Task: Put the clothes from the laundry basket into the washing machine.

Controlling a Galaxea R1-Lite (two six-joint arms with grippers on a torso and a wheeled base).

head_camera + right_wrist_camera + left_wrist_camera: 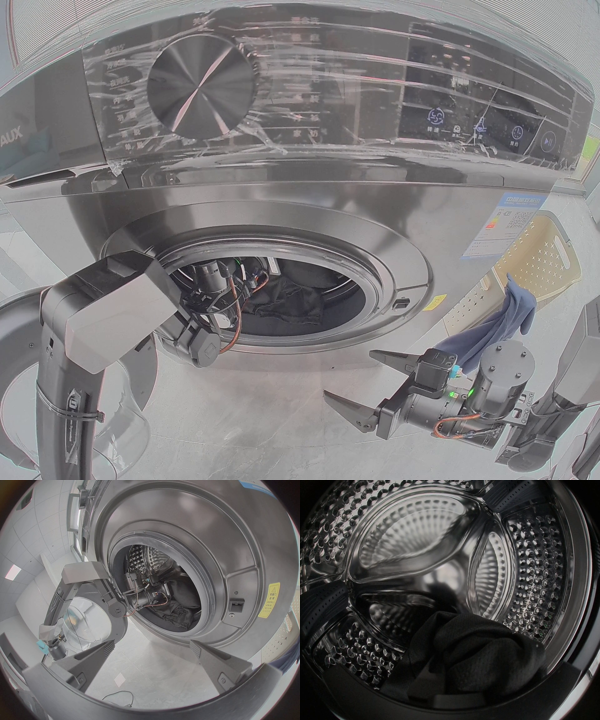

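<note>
The washing machine [387, 275] faces me with its round opening uncovered. A black garment [287, 300] lies bunched on the drum floor [481, 655], just behind the door seal [178, 614]. My left gripper [250, 279] is inside the drum, holding the garment [156, 592]. My right gripper [350, 375] hangs open and empty low in front of the machine, right of the opening [151, 644]. A blue cloth [506, 322] drapes over the rim of the beige laundry basket [550, 256] at the right.
The glass door [125, 406] stands swung open at the left, behind my left arm [87, 627]. Light tiled floor [262, 406] lies below the machine's front. A thin cable [118, 695] rests on the floor.
</note>
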